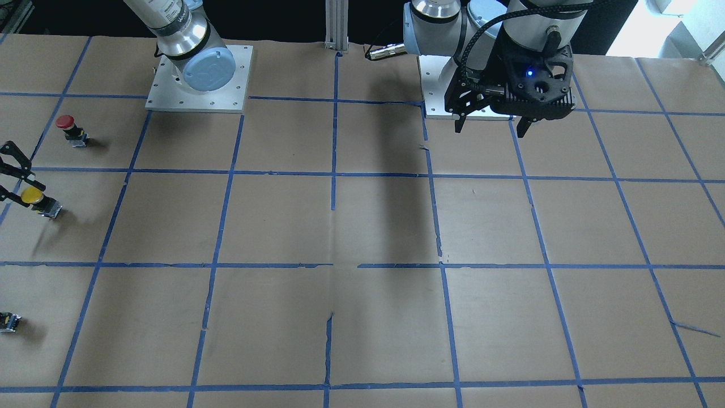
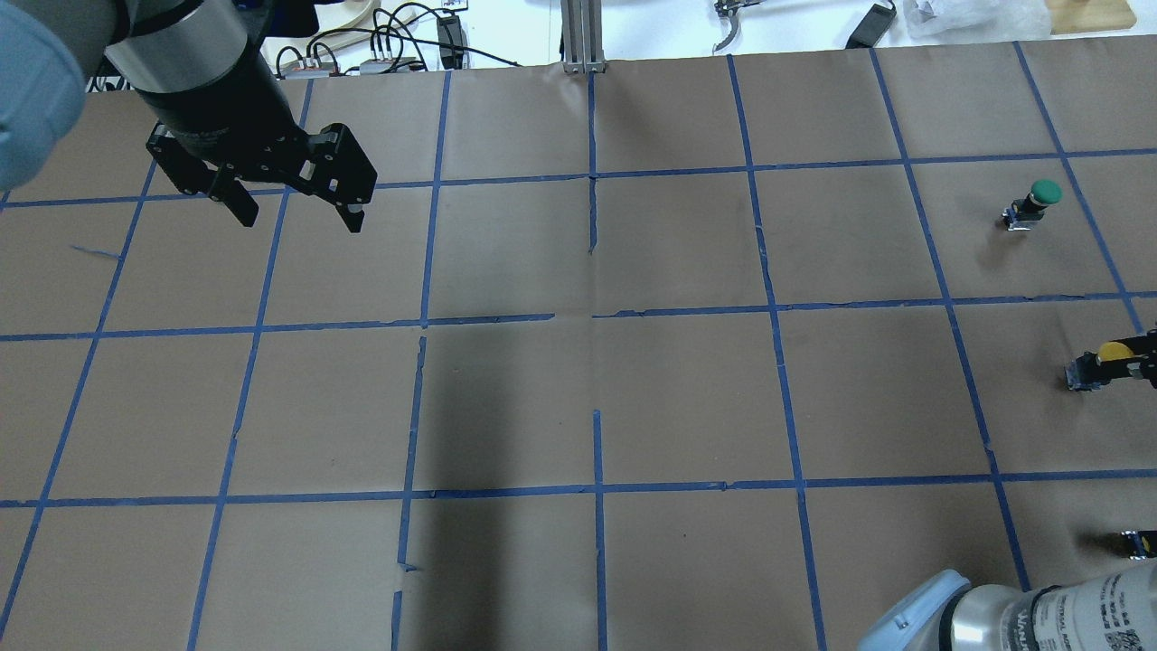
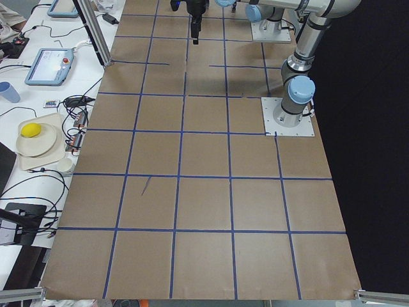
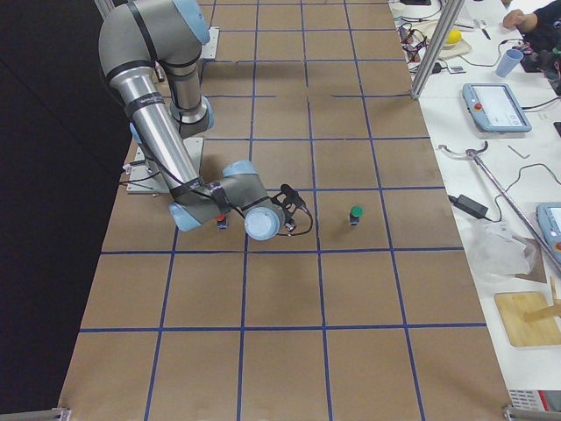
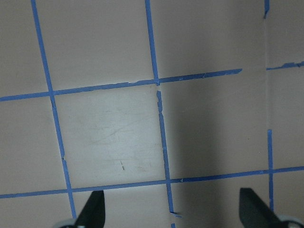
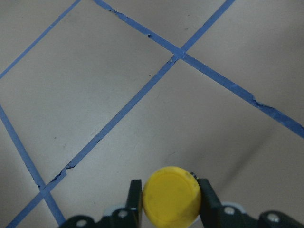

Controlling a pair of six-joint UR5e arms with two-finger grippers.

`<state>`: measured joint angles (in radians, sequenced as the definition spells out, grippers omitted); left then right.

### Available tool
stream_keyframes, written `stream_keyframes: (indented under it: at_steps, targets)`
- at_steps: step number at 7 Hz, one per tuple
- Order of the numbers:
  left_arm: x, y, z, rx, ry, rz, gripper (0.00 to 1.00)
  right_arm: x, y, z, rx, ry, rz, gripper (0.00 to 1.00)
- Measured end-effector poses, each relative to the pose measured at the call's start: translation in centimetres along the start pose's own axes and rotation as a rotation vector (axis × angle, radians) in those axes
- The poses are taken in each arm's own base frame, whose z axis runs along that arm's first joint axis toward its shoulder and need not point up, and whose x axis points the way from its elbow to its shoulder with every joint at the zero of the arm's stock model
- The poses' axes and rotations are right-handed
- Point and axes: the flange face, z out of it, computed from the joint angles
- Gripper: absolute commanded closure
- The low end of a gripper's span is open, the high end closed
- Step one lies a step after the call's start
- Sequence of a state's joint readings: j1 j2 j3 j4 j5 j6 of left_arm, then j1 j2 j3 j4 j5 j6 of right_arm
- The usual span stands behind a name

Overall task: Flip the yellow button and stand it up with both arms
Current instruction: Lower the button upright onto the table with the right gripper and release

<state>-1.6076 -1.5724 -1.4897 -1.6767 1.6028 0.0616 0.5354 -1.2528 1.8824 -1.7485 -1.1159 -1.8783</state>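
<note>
The yellow button [image 1: 32, 196] is at the table's far right end, upright with its grey body [image 1: 51, 208] pointing away from the gripper. My right gripper [image 1: 24, 190] is shut on its yellow cap. The right wrist view shows the cap [image 6: 172, 195] clamped between both fingers [image 6: 207, 199]. It also shows at the edge of the overhead view [image 2: 1114, 353]. My left gripper [image 1: 491, 126] hangs open and empty above the table near its own base, far from the button. It also shows in the overhead view [image 2: 298, 212] and over bare paper in its wrist view [image 5: 172, 211].
A red-capped button [image 1: 67, 124] stands near the right arm's base. A green-capped button [image 2: 1039, 194] stands farther out. Brown paper with a blue tape grid [image 1: 334, 173] covers the table.
</note>
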Motion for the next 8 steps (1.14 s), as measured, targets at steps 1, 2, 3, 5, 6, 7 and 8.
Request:
stream_keyframes:
  at_steps: [1, 2, 3, 5, 6, 7, 8]
  targets:
    - [0.0, 0.0, 0.0, 0.0, 0.0, 0.0, 0.0, 0.0, 0.0, 0.0, 0.001, 0.001, 0.0, 0.52]
    - [0.0, 0.0, 0.0, 0.0, -0.001, -0.001, 0.0, 0.0, 0.0, 0.0, 0.001, 0.002, 0.0, 0.32]
    - [0.0, 0.0, 0.0, 0.0, -0.001, -0.001, 0.0, 0.0, 0.0, 0.0, 0.002, 0.001, 0.001, 0.06]
    - [0.0, 0.0, 0.0, 0.0, -0.002, 0.0, 0.0, 0.4, 0.2, 0.6, 0.024, -0.006, 0.016, 0.0]
    - [0.0, 0.0, 0.0, 0.0, -0.002, 0.0, 0.0, 0.6, 0.2, 0.8, 0.032, -0.009, 0.061, 0.0]
    - [0.0, 0.0, 0.0, 0.001, -0.002, 0.0, 0.0, 0.3, -0.7, -0.1, 0.003, 0.003, 0.134, 0.0]
    - [0.0, 0.0, 0.0, 0.001, -0.002, 0.0, 0.0, -0.6, -2.9, -2.0, -0.056, 0.039, 0.194, 0.0]
